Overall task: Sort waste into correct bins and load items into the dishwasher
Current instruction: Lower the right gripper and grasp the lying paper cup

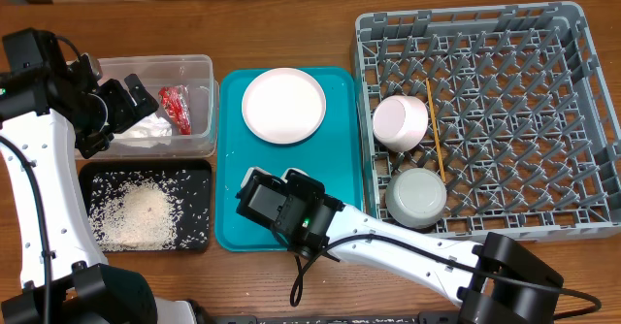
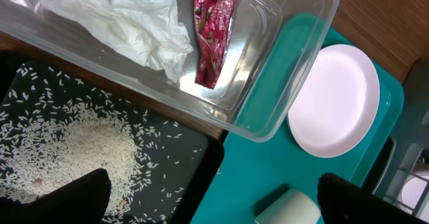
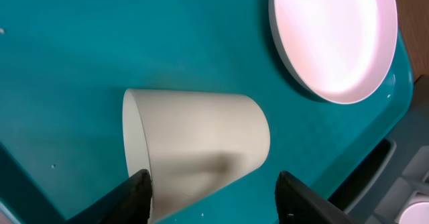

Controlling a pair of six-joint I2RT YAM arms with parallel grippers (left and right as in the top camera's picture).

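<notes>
The cream cup (image 3: 194, 143) lies on its side on the teal tray (image 1: 340, 169), between the open fingers of my right gripper (image 3: 218, 194); the left finger is at its rim. In the overhead view my right gripper (image 1: 289, 190) hides most of the cup. The pink plate (image 1: 283, 105) sits on the tray's far end. My left gripper (image 1: 136, 99) is open and empty above the clear tub (image 1: 199, 67), which holds the white tissue (image 2: 127, 19) and red wrapper (image 2: 211, 29). Rice (image 1: 141, 212) lies in the black tray (image 1: 199, 169).
The grey rack (image 1: 582, 33) at the right holds a pinkish-white bowl (image 1: 400, 120), a grey-white bowl (image 1: 417, 196) and chopsticks (image 1: 436, 130). The teal tray lies between the bins and the rack.
</notes>
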